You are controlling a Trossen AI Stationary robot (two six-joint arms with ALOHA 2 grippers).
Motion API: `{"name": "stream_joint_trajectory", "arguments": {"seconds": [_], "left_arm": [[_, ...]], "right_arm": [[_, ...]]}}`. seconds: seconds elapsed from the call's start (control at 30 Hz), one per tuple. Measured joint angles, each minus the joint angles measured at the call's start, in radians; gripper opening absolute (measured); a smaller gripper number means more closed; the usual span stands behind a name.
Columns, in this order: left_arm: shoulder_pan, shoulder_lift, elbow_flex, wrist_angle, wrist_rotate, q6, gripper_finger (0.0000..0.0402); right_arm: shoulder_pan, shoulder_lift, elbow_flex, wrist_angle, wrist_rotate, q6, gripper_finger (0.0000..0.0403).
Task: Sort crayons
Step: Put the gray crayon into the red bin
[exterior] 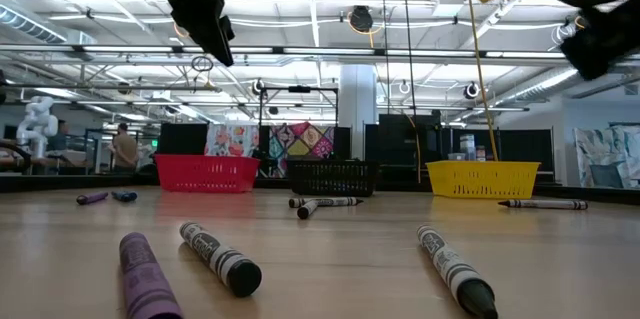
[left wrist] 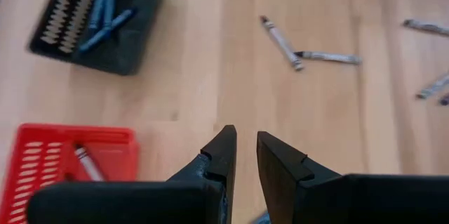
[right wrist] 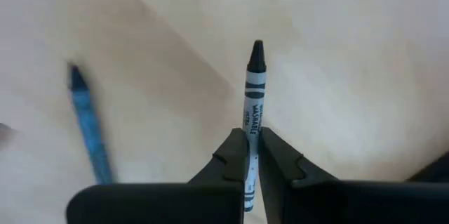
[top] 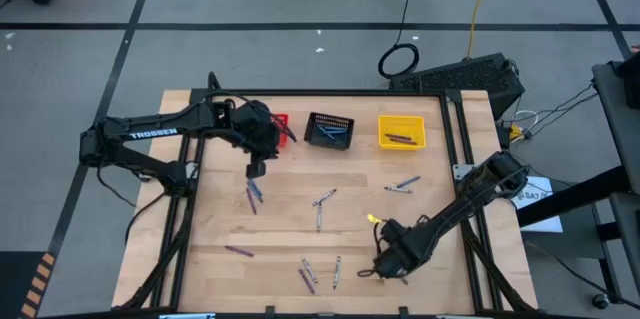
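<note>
The right gripper (right wrist: 252, 155) is clenched on a grey crayon (right wrist: 253, 90), whose black tip projects forward beyond the fingers; in the high view this gripper (top: 385, 262) sits low over the worktop (top: 280, 224) near its front edge, right of centre. A blue crayon (right wrist: 90, 131) lies on the bare wood just beside the held one, not touching it. Close by toward the front edge lies a small cluster of grey and purple crayons (top: 320, 274), and a lone purple crayon (top: 239, 251) lies toward the front left. A crossed pair of grey crayons (top: 321, 204) occupies the middle of the worktop, with two more (top: 403, 185) toward the right edge. The left gripper (left wrist: 245, 155) hangs above the worktop near the back left, fingers slightly parted and holding nothing; below it on the wood lie two purple-blue crayons (top: 253, 196). Along the back edge stand three mesh baskets in a row: a red basket (left wrist: 42, 161) containing one crayon, partly covered by the left arm in the high view, a black basket (top: 329, 131) holding blue crayons, and a yellow basket (top: 401, 131) holding two dark crayons. Nothing lies between the right gripper and the baskets except the scattered crayons at mid-worktop.
</note>
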State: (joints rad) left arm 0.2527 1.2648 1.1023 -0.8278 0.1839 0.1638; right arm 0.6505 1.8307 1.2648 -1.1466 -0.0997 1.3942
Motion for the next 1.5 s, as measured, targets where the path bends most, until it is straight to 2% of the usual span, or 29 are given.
{"name": "stream_joint_trajectory", "arguments": {"seconds": [0.1, 0.3, 0.53, 0.87, 1.1, 1.3, 1.5], "left_arm": [[0.000, 0.001, 0.000, 0.000, -0.043, 0.000, 0.0061], [0.000, 0.016, 0.000, 0.016, -0.051, -0.001, 0.0061], [0.000, 0.055, -0.076, 0.199, -0.051, 0.001, 0.0061], [0.001, 0.092, -0.101, 0.411, -0.063, 0.007, 0.0061], [0.000, 0.136, -0.101, 0.599, -0.044, -0.002, 0.0061], [-0.001, 0.202, -0.101, 0.716, 0.088, -0.047, 0.0061], [-0.005, 0.251, -0.102, 0.836, 0.111, -0.083, 0.0061]], "right_arm": [[-0.033, -0.026, 0.000, -0.013, 0.040, -0.044, 0.0002], [-0.113, -0.080, 0.001, -0.012, 0.161, -0.148, 0.0002], [-0.199, -0.177, 0.002, -0.010, 0.495, -0.206, 0.0002], [-0.284, -0.334, 0.002, 0.016, 0.745, -0.370, 0.0002], [-0.353, -0.370, 0.002, 0.144, 0.783, -0.580, 0.0002], [-0.432, -0.371, 0.002, 0.311, 0.783, -0.777, 0.0002], [-0.479, -0.371, 0.003, 0.494, 0.733, -0.973, 0.0002]]}}
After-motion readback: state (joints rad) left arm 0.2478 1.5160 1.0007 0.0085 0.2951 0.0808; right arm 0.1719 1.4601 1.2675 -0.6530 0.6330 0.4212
